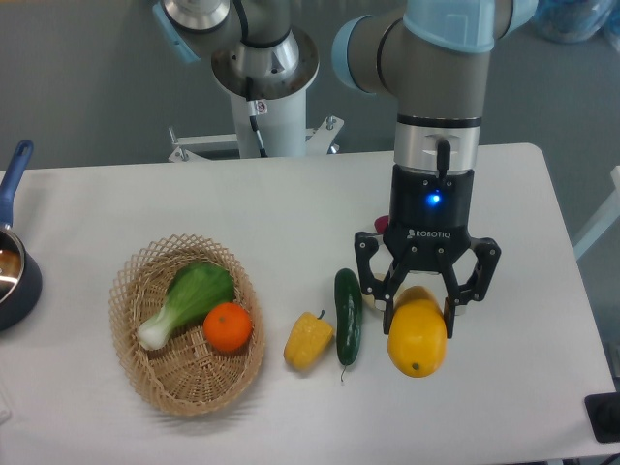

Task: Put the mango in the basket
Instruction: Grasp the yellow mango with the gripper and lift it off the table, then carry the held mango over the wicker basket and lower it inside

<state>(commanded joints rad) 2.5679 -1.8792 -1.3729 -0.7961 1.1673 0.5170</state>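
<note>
**A slick, rounded mango in the tool's grip, with the basket well to its left**

At the far left edge of the surface (291,208) sits a dark pot (15,281) with a blue handle, only partly in view. Right of it is the basket (136,363), woven and shallow, already carrying a leafy green vegetable (189,295) and an orange (229,327) that lie touching each other. Its lower half looks free, so there seems to be room for one more fruit.

Between the basket and the arm lie a yellow bell pepper (308,340) and, just beside it, a dark green cucumber (348,316) set roughly upright in the picture.

Further right is the mango (418,337), held above the surface, well apart from the basket. The tool (423,305) hangs directly over the mango's upper end with its fingers closed on either side; the mango is pinched between them.

Judging by its looks, the mango should be moderately heavy for its size, firm rather than soft, and smooth enough to slip. Its glossy, curved skin gives flat pads little to bite on, so a hold near the tapering end would likely squeeze it out. The safer grip is across the widest part of the body, fingers on opposite flanks, set low enough to pass the bulge, with pressure firm but short of bruising. The cucumber lies well below on the left, out of the fingers' way.
</note>
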